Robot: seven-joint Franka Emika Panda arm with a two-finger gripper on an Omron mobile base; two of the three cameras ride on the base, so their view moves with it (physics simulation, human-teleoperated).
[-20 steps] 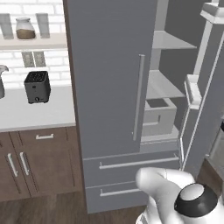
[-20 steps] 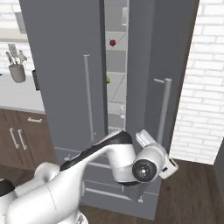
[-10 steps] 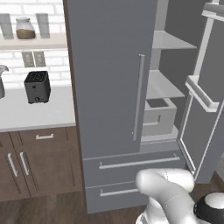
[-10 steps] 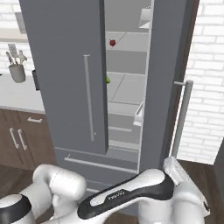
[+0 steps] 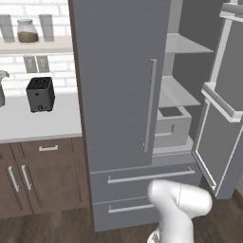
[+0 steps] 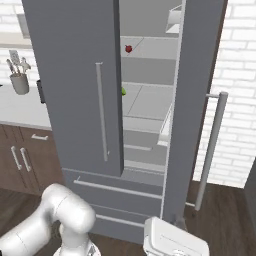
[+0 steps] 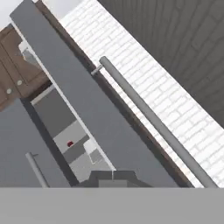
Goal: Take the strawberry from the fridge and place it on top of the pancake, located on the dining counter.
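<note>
Kitchen: we are facing a white brick wall [image 6: 237,75], brown wooden cabinets [image 5: 38,178] and a white worktop [image 5: 33,124] sitting left of the fridge.
Fridge: the fridge [image 5: 118,71] is standing with its left door shut and its right door [image 6: 197,90] swinging wide open; we are seeing white shelves and a white drawer [image 5: 172,127] inside, with two outer drawers [image 5: 142,178] sitting below.
Strawberry: the strawberry [image 6: 128,49] is sitting on an upper shelf inside the fridge, just past the edge of the shut left door; the hand view is also catching it as a small red dot [image 7: 70,144] on a shelf.
Green item: a small green thing [image 6: 123,91] is peeking out one shelf lower, right at the shut door's edge.
Door handle: the open door's long bar handle [image 7: 153,120] is running diagonally across the hand view, in front of the brick wall.
Worktop: a black toaster [image 5: 39,94] is standing on it; a grey holder with utensils [image 6: 19,80] is showing in the right base view.
Arm: we are seeing the white arm [image 5: 178,206] sitting low in front of the fridge drawers.
Gripper: the gripper [image 7: 112,176] is clenched tight, fingertips meeting, gripping nothing, well apart from the strawberry.
</note>
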